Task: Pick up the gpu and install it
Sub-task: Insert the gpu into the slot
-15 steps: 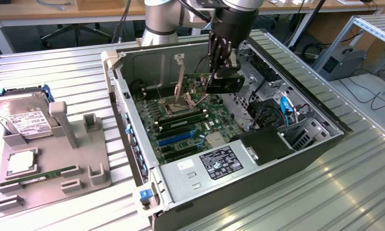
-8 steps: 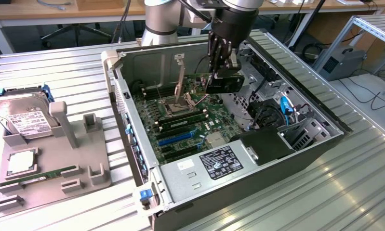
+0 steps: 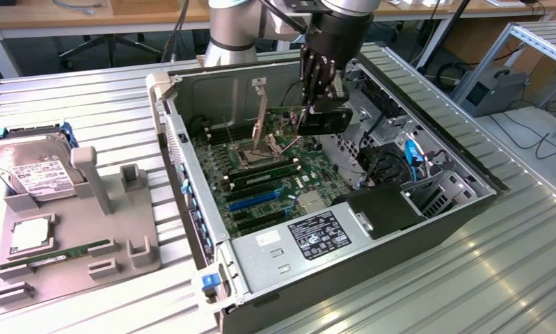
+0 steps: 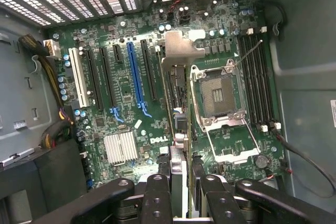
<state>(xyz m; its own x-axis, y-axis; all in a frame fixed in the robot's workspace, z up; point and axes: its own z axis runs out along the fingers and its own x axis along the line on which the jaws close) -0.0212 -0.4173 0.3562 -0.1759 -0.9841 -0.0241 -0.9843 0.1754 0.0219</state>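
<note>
The green circuit-board gpu (image 3: 301,118) carries a black cooler block and a silver metal bracket. The black-fingered claw (image 3: 316,94) grips it above the green motherboard (image 4: 126,87), which has 1 blue slot (image 4: 135,74) among black ones. The ribbed metal tabletop (image 3: 92,111) is silver-grey.

light: bright, even overhead | glare: metal table (image 3: 500,264) | shadows: soft | focus: sharp
</note>
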